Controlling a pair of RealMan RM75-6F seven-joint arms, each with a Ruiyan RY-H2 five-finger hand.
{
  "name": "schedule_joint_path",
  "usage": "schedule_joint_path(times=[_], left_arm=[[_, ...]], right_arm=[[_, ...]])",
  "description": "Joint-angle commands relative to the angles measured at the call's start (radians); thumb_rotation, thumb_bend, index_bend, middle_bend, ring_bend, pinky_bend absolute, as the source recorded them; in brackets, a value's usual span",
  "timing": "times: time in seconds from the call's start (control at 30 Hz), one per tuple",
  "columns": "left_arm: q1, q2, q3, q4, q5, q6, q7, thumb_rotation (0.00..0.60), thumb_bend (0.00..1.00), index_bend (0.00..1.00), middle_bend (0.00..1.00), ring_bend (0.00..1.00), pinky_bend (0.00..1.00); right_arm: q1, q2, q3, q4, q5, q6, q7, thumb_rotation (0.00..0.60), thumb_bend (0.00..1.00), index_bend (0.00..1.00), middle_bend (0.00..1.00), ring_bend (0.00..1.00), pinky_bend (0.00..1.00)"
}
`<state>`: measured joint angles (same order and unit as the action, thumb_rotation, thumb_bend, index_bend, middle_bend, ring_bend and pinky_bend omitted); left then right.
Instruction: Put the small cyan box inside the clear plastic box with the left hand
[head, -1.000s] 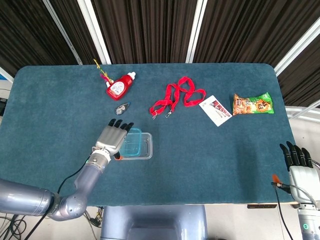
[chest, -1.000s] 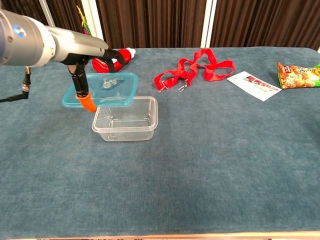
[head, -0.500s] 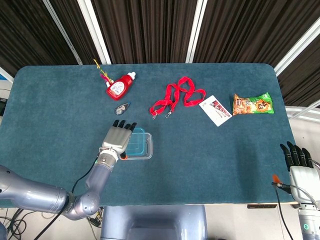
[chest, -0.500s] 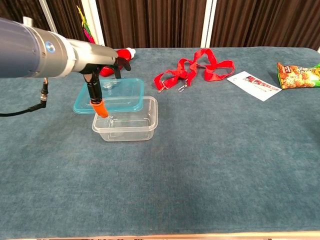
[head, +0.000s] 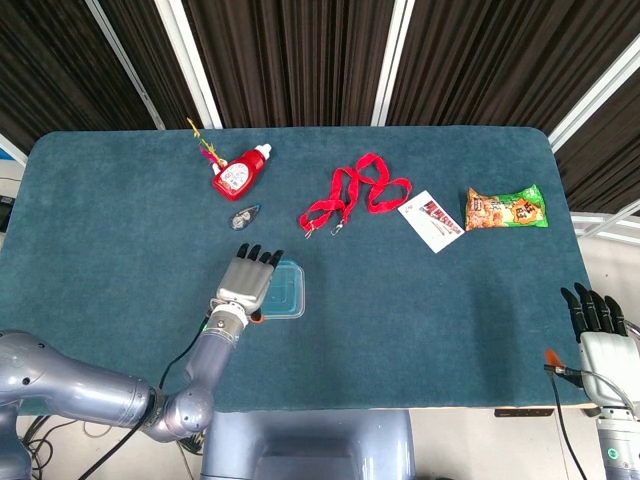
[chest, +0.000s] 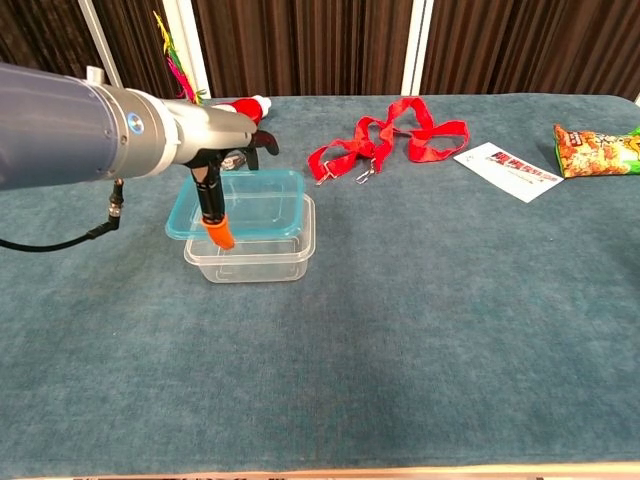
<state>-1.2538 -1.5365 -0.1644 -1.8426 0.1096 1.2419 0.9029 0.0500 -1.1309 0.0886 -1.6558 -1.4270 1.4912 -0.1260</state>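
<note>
My left hand (head: 244, 284) holds the small cyan box (head: 286, 288) by its left end, fingers at the far edge and the orange-tipped thumb (chest: 220, 234) at the near edge. In the chest view the cyan box (chest: 250, 198) hangs level just over the mouth of the clear plastic box (chest: 255, 258), covering most of it. From the head view only a thin rim of the clear box (head: 288, 315) shows under the cyan one. My right hand (head: 598, 328) rests off the table's right front corner, fingers straight and apart, holding nothing.
Along the far half of the table lie a red bottle (head: 238, 175), a small dark object (head: 245, 215), a red lanyard (head: 355, 195), a white card (head: 431, 220) and a snack bag (head: 505, 208). The blue cloth table (head: 420, 320) stretches bare to the right.
My left hand has carried the cyan box to the right, from beside the clear box's left edge to a place directly above it. The right hand has stayed still.
</note>
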Motion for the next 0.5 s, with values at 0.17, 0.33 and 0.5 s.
schedule_joint_path(times=[0.17,0.33,0.5], left_arm=[[0.009,-0.030,-0.009,0.018,0.009,0.015,0.009,0.600,0.29,0.00,0.30,0.00,0.00],[0.015,-0.052,-0.019,0.040,0.007,0.009,0.014,0.600,0.29,0.00,0.30,0.00,0.00],[0.021,-0.068,-0.030,0.056,0.011,0.003,0.020,0.600,0.29,0.00,0.30,0.00,0.00]], right_arm=[[0.000,0.000,0.000,-0.001,0.000,0.000,0.001,0.600,0.31,0.04,0.04,0.04,0.00],[0.000,0.001,0.000,-0.001,0.000,0.000,0.002,0.600,0.31,0.04,0.04,0.04,0.00],[0.000,0.001,0.000,-0.001,0.000,-0.001,0.003,0.600,0.31,0.04,0.04,0.04,0.00]])
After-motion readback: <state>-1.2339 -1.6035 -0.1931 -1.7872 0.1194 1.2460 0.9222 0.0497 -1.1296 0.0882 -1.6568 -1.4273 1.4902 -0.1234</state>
